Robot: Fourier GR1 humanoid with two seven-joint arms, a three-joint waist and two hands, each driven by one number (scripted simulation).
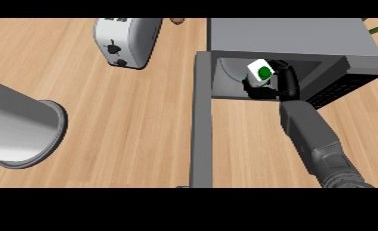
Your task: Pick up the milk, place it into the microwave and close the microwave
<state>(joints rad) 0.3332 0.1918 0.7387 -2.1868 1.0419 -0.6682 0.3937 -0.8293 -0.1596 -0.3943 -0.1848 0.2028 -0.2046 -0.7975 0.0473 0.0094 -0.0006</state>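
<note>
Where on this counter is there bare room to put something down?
The widest bare wood lies between the toaster, the steel pot and the open microwave door. Another patch is right of the door, beside the forearm. The microwave opening is crowded by the robot hand and milk.
</note>
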